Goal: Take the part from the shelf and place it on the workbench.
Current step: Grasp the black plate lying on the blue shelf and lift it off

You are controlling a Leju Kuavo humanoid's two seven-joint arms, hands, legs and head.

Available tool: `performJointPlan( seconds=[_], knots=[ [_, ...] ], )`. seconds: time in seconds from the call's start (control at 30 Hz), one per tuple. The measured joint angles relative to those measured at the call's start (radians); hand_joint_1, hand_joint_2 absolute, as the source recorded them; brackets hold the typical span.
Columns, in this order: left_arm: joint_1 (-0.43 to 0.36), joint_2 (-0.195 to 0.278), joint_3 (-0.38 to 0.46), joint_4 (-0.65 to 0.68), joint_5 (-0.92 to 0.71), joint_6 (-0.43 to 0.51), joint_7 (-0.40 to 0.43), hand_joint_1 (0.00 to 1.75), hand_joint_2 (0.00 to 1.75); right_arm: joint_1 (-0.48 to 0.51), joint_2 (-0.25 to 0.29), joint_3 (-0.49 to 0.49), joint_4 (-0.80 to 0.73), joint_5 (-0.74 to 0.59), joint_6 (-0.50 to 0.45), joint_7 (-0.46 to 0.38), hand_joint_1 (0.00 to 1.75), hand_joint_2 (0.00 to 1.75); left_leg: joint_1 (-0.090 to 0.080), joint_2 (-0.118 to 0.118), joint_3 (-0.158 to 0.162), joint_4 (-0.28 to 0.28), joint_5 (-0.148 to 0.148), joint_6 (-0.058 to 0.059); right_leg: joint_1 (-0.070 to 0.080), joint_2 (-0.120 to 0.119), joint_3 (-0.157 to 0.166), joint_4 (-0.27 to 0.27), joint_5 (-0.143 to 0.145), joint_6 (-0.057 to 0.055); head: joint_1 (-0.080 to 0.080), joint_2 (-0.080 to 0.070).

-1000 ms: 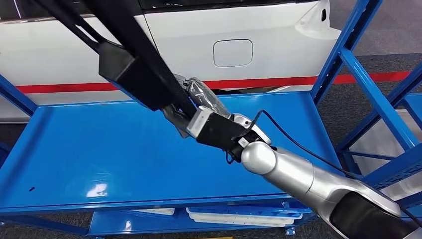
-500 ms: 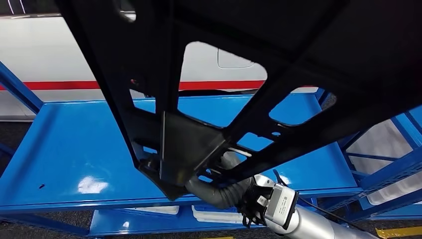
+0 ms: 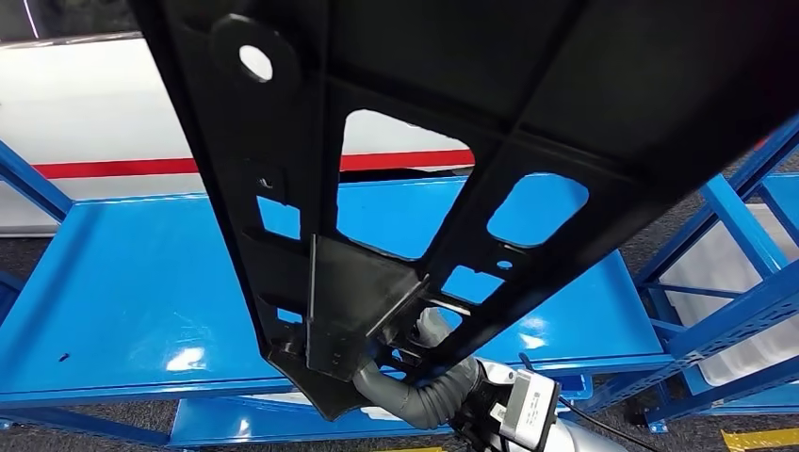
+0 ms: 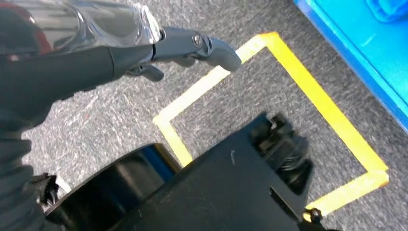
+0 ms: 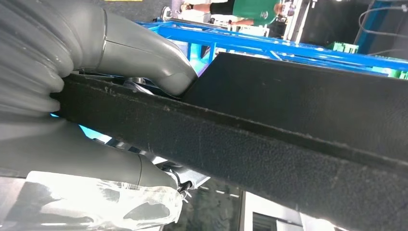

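The part [image 3: 565, 75] is a large flat black panel with several cutouts, held up close in front of the head view and covering most of it. My right hand [image 3: 415, 391] grips it from below at its lower end. In the right wrist view the thumb and fingers of that hand [image 5: 72, 57] clamp the panel's thick black edge [image 5: 288, 134]. The blue shelf [image 3: 132, 273] lies behind and below the panel, its top bare. My left hand [image 4: 159, 48] hangs over the grey floor with its fingers stretched out and nothing in them.
A white car body [image 3: 94, 104] with a red stripe stands behind the shelf. A second blue rack [image 3: 744, 235] stands to the right. Yellow tape [image 4: 308, 91] marks a rectangle on the carpet beside a blue shelf edge [image 4: 365, 53].
One second ago my right arm reached out over the shelf with the panel. Since then it has drawn back and the panel has come down slightly and turned its broad face to the head camera.
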Motion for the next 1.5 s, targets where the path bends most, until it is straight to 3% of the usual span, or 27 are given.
performJointPlan(
  seconds=[0.07,0.13,0.27,0.33,0.4,0.43,0.47,0.5,0.53,0.6,0.67,0.73,0.8,0.87,0.93,0.97,1.0,1.03,1.1,1.17,1.2,1.27,1.3,1.33,1.43,1.47,1.5],
  knots=[
    [-0.003,0.0,0.006,0.0,0.001,0.0,0.0,0.0,1.75,0.001,0.0,0.0,-0.001,0.0,-0.001,0.001,1.75,1.75,-0.001,0.0,0.07,-0.147,0.072,0.008,0.0,0.002,0.003,0.0,-0.001,0.001,0.0,0.0],
    [-0.006,0.001,0.014,0.0,0.001,0.0,0.0,0.0,1.75,0.001,0.0,0.0,-0.004,0.0,-0.001,0.002,1.75,1.75,-0.007,-0.001,0.13,-0.273,0.116,0.017,0.003,0.002,0.003,0.001,0.0,0.007,0.0,0.0],
    [-0.005,0.001,0.023,0.0,0.002,-0.002,-0.001,0.0,1.75,0.004,-0.002,-0.001,-0.005,-0.002,-0.004,0.005,1.75,1.75,-0.01,-0.001,0.139,-0.304,0.132,0.036,0.005,0.002,-0.004,0.003,0.0,0.027,0.002,0.0],
    [-0.005,0.0,0.027,0.0,0.003,-0.005,-0.003,0.0,1.75,0.005,-0.004,-0.002,-0.005,-0.005,-0.007,0.006,1.75,1.75,-0.006,0.001,0.136,-0.316,0.145,0.051,0.007,0.001,-0.026,0.06,-0.051,0.034,0.004,0.0],
    [-0.005,0.0,0.028,0.0,0.004,-0.007,-0.003,0.0,1.75,0.009,-0.008,-0.003,-0.006,-0.006,-0.012,0.007,1.75,1.75,-0.008,0.004,0.129,-0.317,0.153,0.059,0.007,0.001,-0.071,0.189,-0.132,0.035,0.006,0.0],
    [-0.003,0.0,0.029,0.0,0.004,-0.007,-0.003,0.0,1.75,0.012,-0.01,-0.004,-0.006,-0.006,-0.016,0.007,1.75,1.75,-0.01,0.004,0.125,-0.317,0.156,0.06,0.007,0.001,-0.09,0.25,-0.159,0.035,0.006,0.0],
    [-0.002,0.0,0.03,0.0,0.004,-0.007,-0.003,0.0,1.75,0.015,-0.012,-0.005,-0.006,-0.007,-0.021,0.007,1.75,1.75,-0.011,0.004,0.12,-0.316,0.159,0.06,0.006,0.001,-0.096,0.283,-0.168,0.036,0.005,0.0],
    [-0.001,0.0,0.032,0.0,0.004,-0.007,-0.003,0.0,1.75,0.018,-0.014,-0.008,-0.006,-0.007,-0.026,0.007,1.75,1.75,-0.011,0.004,0.114,-0.314,0.163,0.06,0.006,0.001,-0.083,0.276,-0.158,0.037,0.005,0.0],
    [0.0,0.0,0.034,0.0,0.004,-0.007,-0.003,0.0,1.75,0.02,-0.017,-0.012,-0.006,-0.008,-0.03,0.007,1.75,1.75,-0.011,0.004,0.109,-0.311,0.166,0.058,0.005,0.0,-0.049,0.226,-0.131,0.037,0.005,0.0],
    [0.0,0.0,0.037,0.0,0.004,-0.006,-0.003,0.0,1.75,0.02,-0.02,-0.019,-0.007,-0.009,-0.034,0.007,1.75,1.75,-0.011,0.002,0.098,-0.301,0.169,0.052,0.004,0.001,0.043,0.074,-0.078,0.037,0.005,0.0],
    [0.0,0.0,0.04,0.0,0.004,-0.005,-0.002,0.0,1.75,0.02,-0.022,-0.024,-0.01,-0.01,-0.034,0.006,1.75,1.75,-0.014,0.001,0.09,-0.293,0.175,0.042,0.006,0.003,0.085,-0.006,-0.057,0.03,0.005,0.0],
    [0.002,0.001,0.044,0.0,0.004,-0.004,-0.001,0.0,1.75,0.022,-0.024,-0.026,-0.012,-0.01,-0.035,0.006,1.75,1.75,-0.015,0.0,0.084,-0.29,0.184,0.029,0.009,0.005,0.076,-0.009,-0.051,0.018,0.004,0.0],
    [0.004,0.002,0.045,0.0,0.004,-0.003,0.0,0.0,1.75,0.021,-0.025,-0.027,-0.013,-0.011,-0.035,0.006,1.75,1.75,-0.012,0.0,0.07,-0.271,0.165,0.017,0.006,0.002,0.062,-0.009,-0.039,0.004,0.004,0.0],
    [0.005,0.002,0.045,0.0,0.002,-0.003,0.0,0.0,1.75,0.02,-0.025,-0.029,-0.016,-0.011,-0.035,0.006,1.75,1.75,-0.006,0.001,0.037,-0.184,0.086,0.005,0.004,-0.001,0.043,-0.01,-0.023,-0.008,0.003,0.0],
    [0.005,0.002,0.045,0.0,0.001,-0.003,0.0,0.0,1.75,0.021,-0.026,-0.029,-0.017,-0.012,-0.035,0.006,1.75,1.75,-0.003,0.002,-0.001,-0.046,0.004,-0.004,0.006,-0.003,0.022,-0.01,-0.007,-0.011,0.002,0.0],
    [0.005,0.002,0.045,0.0,0.001,-0.003,0.0,0.0,1.75,0.021,-0.026,-0.029,-0.017,-0.012,-0.035,0.006,1.75,1.75,-0.002,0.002,-0.008,0.002,-0.012,-0.006,0.007,-0.004,0.011,-0.009,0.001,-0.012,0.002,0.0],
    [0.005,0.002,0.045,0.0,0.0,-0.003,0.0,0.0,1.75,0.021,-0.026,-0.029,-0.018,-0.012,-0.035,0.006,1.75,1.75,-0.002,0.002,0.001,0.015,-0.005,-0.005,0.009,-0.004,0.001,-0.009,0.009,-0.012,0.002,0.0],
    [0.005,0.002,0.045,0.0,0.0,-0.003,0.0,0.0,1.75,0.021,-0.026,-0.03,-0.018,-0.012,-0.035,0.006,1.75,1.75,-0.003,0.002,0.029,-0.011,0.018,-0.001,0.011,-0.004,-0.008,-0.009,0.017,-0.011,0.002,0.0],
    [0.003,0.003,0.046,0.0,0.0,-0.003,0.0,0.0,1.75,0.021,-0.027,-0.031,-0.021,-0.012,-0.035,0.006,1.75,1.75,-0.009,0.002,0.13,-0.159,0.067,0.016,0.015,-0.003,-0.023,-0.009,0.032,-0.009,0.002,0.0],
    [-0.001,0.005,0.046,0.0,-0.001,-0.002,0.0,0.0,1.75,0.021,-0.027,-0.033,-0.025,-0.012,-0.035,0.006,1.75,1.75,-0.018,0.001,0.213,-0.298,0.078,0.033,0.014,-0.004,-0.031,-0.011,0.046,-0.001,0.003,0.0],
    [-0.002,0.005,0.047,0.0,-0.001,-0.002,0.0,0.0,1.75,0.02,-0.027,-0.034,-0.027,-0.012,-0.035,0.006,1.75,1.75,-0.023,0.0,0.23,-0.331,0.075,0.039,0.012,-0.005,-0.033,-0.014,0.054,0.005,0.003,0.0],
    [-0.002,0.004,0.047,0.0,-0.001,-0.002,0.0,0.0,1.75,0.02,-0.028,-0.035,-0.029,-0.012,-0.035,0.006,1.75,1.75,-0.025,0.001,0.224,-0.343,0.092,0.047,0.008,-0.006,-0.037,-0.018,0.066,0.018,0.002,0.0],
    [-0.002,0.004,0.047,0.0,0.0,-0.001,0.0,0.0,1.75,0.02,-0.029,-0.036,-0.03,-0.012,-0.035,0.006,1.75,1.75,-0.023,0.003,0.217,-0.348,0.104,0.053,0.008,-0.005,-0.044,-0.011,0.054,0.023,0.002,0.0],
    [-0.002,0.004,0.047,0.0,0.0,-0.001,0.0,0.0,1.75,0.02,-0.029,-0.037,-0.03,-0.012,-0.034,0.006,1.75,1.75,-0.02,0.005,0.208,-0.353,0.117,0.059,0.008,-0.005,-0.055,0.013,0.025,0.026,0.003,0.0],
    [-0.002,0.003,0.048,0.0,0.002,0.0,0.0,0.0,1.75,0.02,-0.031,-0.041,-0.03,-0.013,-0.032,0.006,1.75,1.75,-0.018,0.007,0.169,-0.355,0.151,0.069,0.008,-0.004,-0.105,0.19,-0.117,0.032,0.004,0.0],
    [-0.001,0.003,0.048,0.0,0.003,0.0,0.0,0.0,1.75,0.021,-0.031,-0.042,-0.03,-0.015,-0.032,0.007,1.75,1.75,-0.018,0.008,0.155,-0.353,0.161,0.069,0.007,-0.004,-0.114,0.249,-0.137,0.034,0.004,0.0],
    [0.0,0.002,0.048,0.0,0.003,0.0,0.0,0.0,1.75,0.021,-0.031,-0.042,-0.03,-0.016,-0.032,0.007,1.75,1.75,-0.018,0.008,0.139,-0.35,0.172,0.067,0.007,-0.004,-0.11,0.28,-0.129,0.036,0.004,0.0]
  ],
)
